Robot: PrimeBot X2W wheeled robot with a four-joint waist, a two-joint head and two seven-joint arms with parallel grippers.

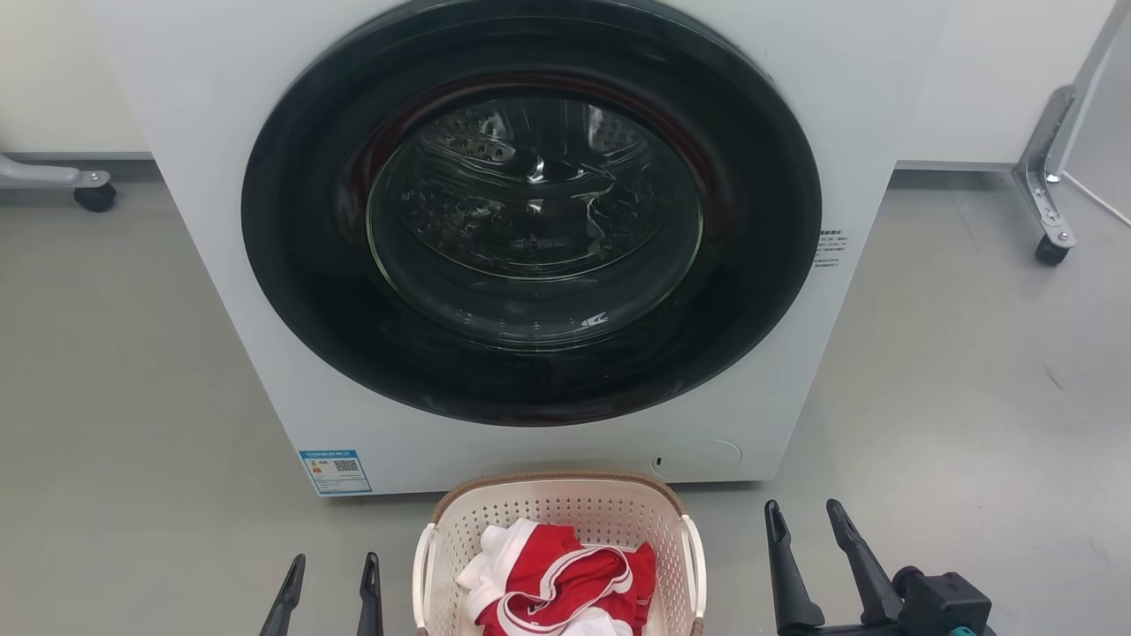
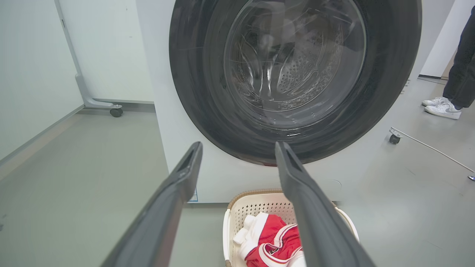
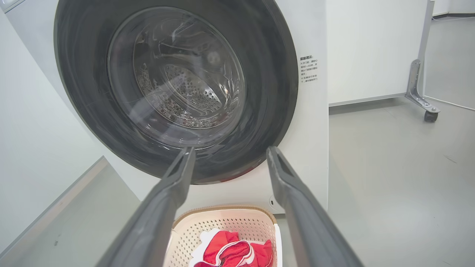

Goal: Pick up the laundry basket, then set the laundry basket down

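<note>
Nearest the robot, the left gripper (image 1: 333,570) and the right gripper (image 1: 805,517) stood on either side of the laundry basket (image 1: 548,514). Each had its two dark fingers spread apart, with nothing between them. Neither touched the basket. The left one was just beside the left handle (image 1: 422,574), and the right one was a little further from the right handle (image 1: 698,565).

I judged the task hardly begun. The basket rested on the grey floor (image 1: 132,397), so the pick-up was not yet made, and both the lift and the setting-down were left to do.

The basket sat upright and level. It was cream-white with perforated walls and rounded corners, and a brown woven-look rim ran round its far end. Inside, a crumpled red garment (image 1: 565,579) with white trim lay low, under the rim. The basket's near end was cut off by the head view's bottom edge.

Just beyond it stood the white front-loading washing machine (image 1: 530,455), with the basket near its base, below the round dark door (image 1: 292,265). The door looked shut, and a steel drum (image 1: 530,203) showed through the glass.

Farther off, in the left wrist view, a person's dark trouser legs (image 2: 460,55) and white sneakers (image 2: 443,107) stood well apart from the machine.
</note>
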